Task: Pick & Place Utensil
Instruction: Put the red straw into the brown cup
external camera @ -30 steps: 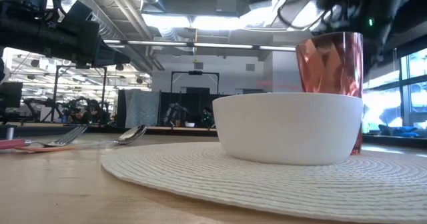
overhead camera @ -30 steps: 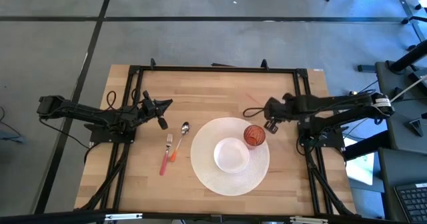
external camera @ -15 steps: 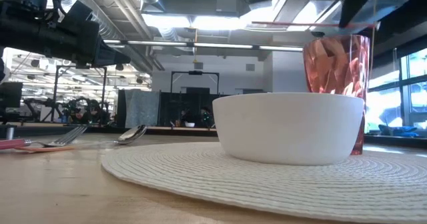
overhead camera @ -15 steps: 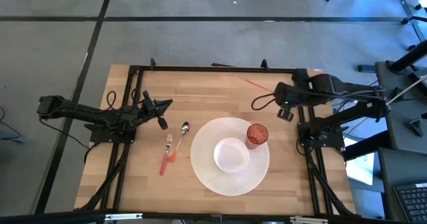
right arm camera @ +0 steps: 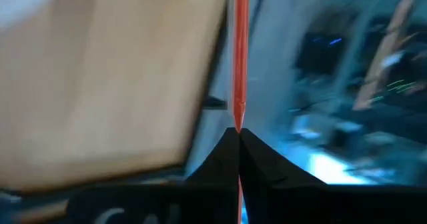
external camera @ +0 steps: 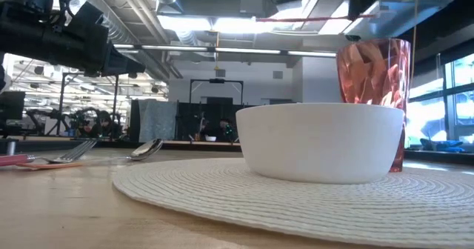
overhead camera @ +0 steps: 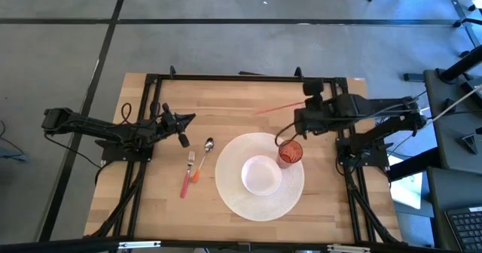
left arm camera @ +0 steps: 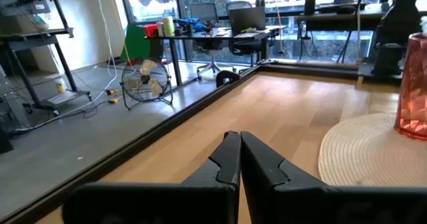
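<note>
My right gripper (overhead camera: 301, 106) is above the table on the far side of the red tumbler (overhead camera: 290, 152), shut on a thin red stick (overhead camera: 275, 107). The stick also shows high up in the low view (external camera: 311, 18). The tumbler and a white bowl (overhead camera: 260, 175) stand on a round white placemat (overhead camera: 233, 196). A spoon (overhead camera: 208, 147) and a pink-handled fork (overhead camera: 187, 176) lie on the wood left of the mat. My left gripper (overhead camera: 183, 138) is shut and holds nothing, hovering beside the spoon. My right gripper pinches the red stick near one end (right arm camera: 238, 121) between its two shut fingers (right arm camera: 223, 151). The stick lies along the fingers and juts out past their tips. It is lifted clear and roughly level, its free end (overhead camera: 256, 113) pointing toward the table's left.
An orange utensil (overhead camera: 196, 175) lies beside the fork. A black frame (overhead camera: 241, 78) runs along the table's far edge and sides. Bare wood lies between the mat and the far edge, under the stick. The left wrist view shows the tumbler (left arm camera: 413, 84) and mat (left arm camera: 360, 151) ahead.
My right gripper has risen from beside the tumbler, swung toward the far edge, then moved toward the table's left while turning. The red stick it carries now points left over the bare wood. The left arm has kept still.
</note>
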